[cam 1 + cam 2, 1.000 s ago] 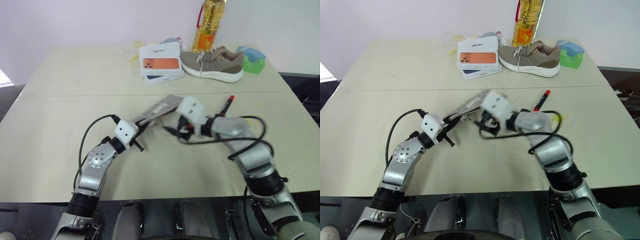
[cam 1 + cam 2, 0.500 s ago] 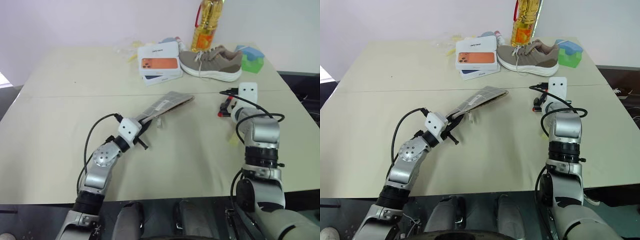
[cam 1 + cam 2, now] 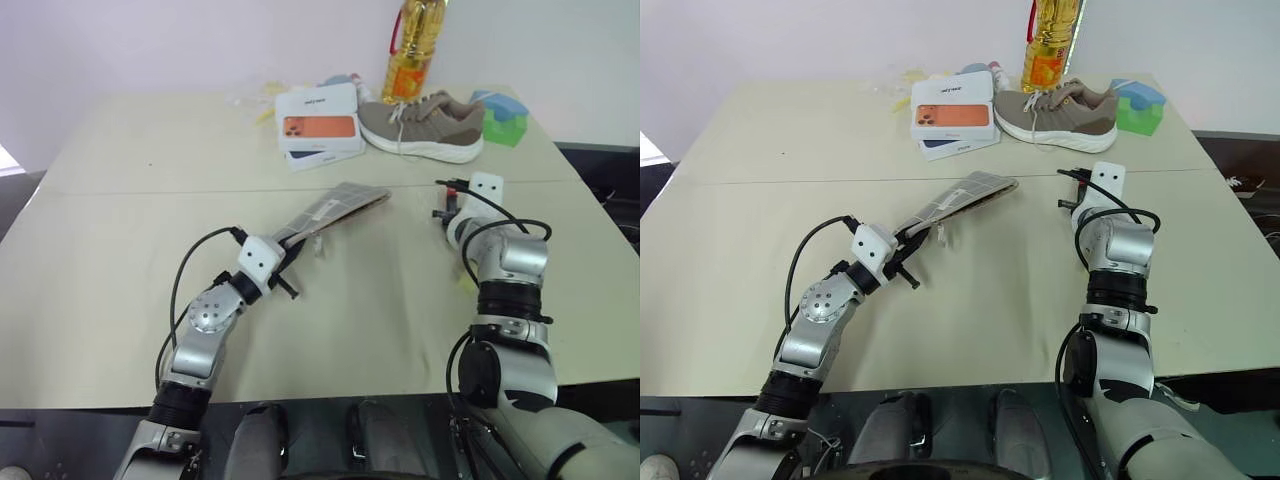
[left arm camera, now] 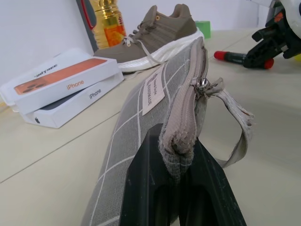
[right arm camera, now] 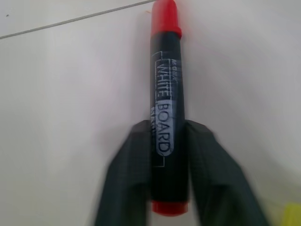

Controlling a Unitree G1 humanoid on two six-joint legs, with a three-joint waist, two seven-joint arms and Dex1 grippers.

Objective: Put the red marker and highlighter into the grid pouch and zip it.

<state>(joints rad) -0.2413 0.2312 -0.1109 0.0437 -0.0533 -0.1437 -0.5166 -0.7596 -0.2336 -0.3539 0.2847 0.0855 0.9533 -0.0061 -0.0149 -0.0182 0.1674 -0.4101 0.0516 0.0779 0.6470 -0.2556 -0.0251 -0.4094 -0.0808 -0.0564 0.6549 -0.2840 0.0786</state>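
The right pincer (image 5: 167,188) has its two black fingers pressed against the sides of the red marker (image 5: 167,108), a slim dark-barrelled whiteboard pen with red ends lying flat on the pale desk (image 3: 120,250). The fingers bracket the end of the barrel nearest the wrist, and the rest of the pen runs straight ahead of them. The hold looks just made, so the step in hand is probably securing it. Because the fingers sit near one end, the far end may droop or swing once lifted; squeeze fully first, then raise it slowly and level.

The left pincer (image 4: 176,176) is clamped on one corner of the grid pouch (image 4: 141,127), a flat grey fabric case with white grid lines and a small white label, holding it tilted above the desk. Its zipper pull and strap hang just beyond the fingers. Whether the mouth gapes wide enough cannot be told. A pale-yellow highlighter (image 3: 468,278) lies just beside the right forearm.
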